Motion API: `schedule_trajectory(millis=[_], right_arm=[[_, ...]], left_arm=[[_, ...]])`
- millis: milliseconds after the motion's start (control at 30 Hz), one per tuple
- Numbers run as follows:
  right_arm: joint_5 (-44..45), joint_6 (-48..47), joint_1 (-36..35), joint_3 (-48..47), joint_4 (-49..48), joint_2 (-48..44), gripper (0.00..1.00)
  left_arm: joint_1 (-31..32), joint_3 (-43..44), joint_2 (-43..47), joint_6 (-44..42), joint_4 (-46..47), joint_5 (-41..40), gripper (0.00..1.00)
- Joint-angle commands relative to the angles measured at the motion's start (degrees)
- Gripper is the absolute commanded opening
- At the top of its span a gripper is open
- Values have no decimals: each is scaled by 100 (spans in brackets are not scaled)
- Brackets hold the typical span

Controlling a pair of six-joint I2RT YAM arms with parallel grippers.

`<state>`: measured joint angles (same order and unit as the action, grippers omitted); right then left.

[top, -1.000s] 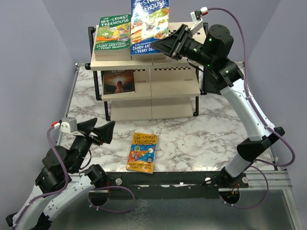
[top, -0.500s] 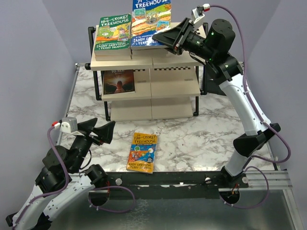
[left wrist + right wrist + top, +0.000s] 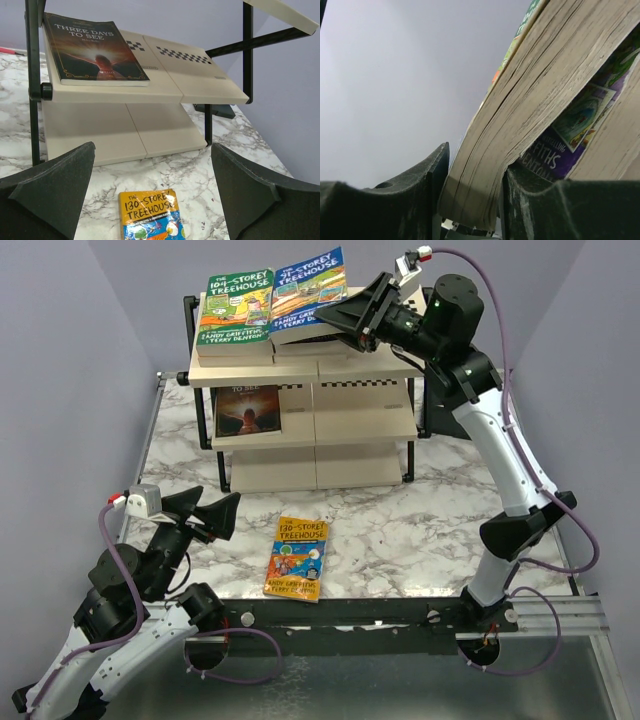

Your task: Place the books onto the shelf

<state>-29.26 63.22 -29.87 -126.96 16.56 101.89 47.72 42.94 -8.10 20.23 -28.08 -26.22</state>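
1. Five books show from above. The blue book, purple book and green book [image 3: 237,305] are on the top board of the shelf [image 3: 360,375]. The dark book [image 3: 248,412] lies on the middle board, and the yellow book [image 3: 298,558] lies flat on the desk [image 3: 400,530].
2. The right pincer [image 3: 355,325] grips the blue book by its page edge. In the wrist view the jaws press on both faces.
3. The blue book sits tilted just beside the green book, over a purple cover [image 3: 570,135]. I cannot tell whether it touches the green one.
4. To finish well, I would lower the wrist until the book lies flat on the stack. Then I would ease the jaws apart and draw straight back from the shelf so nothing drags.
5. I judge that letting go while the book is tilted could send it sliding off the stack.
6. The left pincer [image 3: 212,510] hangs wide open over the desk, empty and facing the yellow book. That looks like the next pick.
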Motion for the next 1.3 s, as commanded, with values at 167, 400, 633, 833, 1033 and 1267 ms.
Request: schedule_trajectory(millis=[167,400,633,833,1033,1267], right_arm=[[162,-157,56,-351,-19,78,53],[169,-247,78,-225,169,-47,62],[458,-693,78,-124,679,-278,73],[862,-1302,78,-251,1274,-392,77],[956,-1901,78,-746,1900,-175,82],[1295,-2543,78,-940,2249,-130,82]], left_arm=[[-13,-12,-18,-102,-66,57,99],[-14,-14,-24,-104,-66,57,99],[-17,-5,-26,-102,-66,68,99],[-13,-4,-22,-104,-66,78,99],[-10,-3,-21,-106,-66,90,99],[-12,-5,-31,-108,-66,91,99]])
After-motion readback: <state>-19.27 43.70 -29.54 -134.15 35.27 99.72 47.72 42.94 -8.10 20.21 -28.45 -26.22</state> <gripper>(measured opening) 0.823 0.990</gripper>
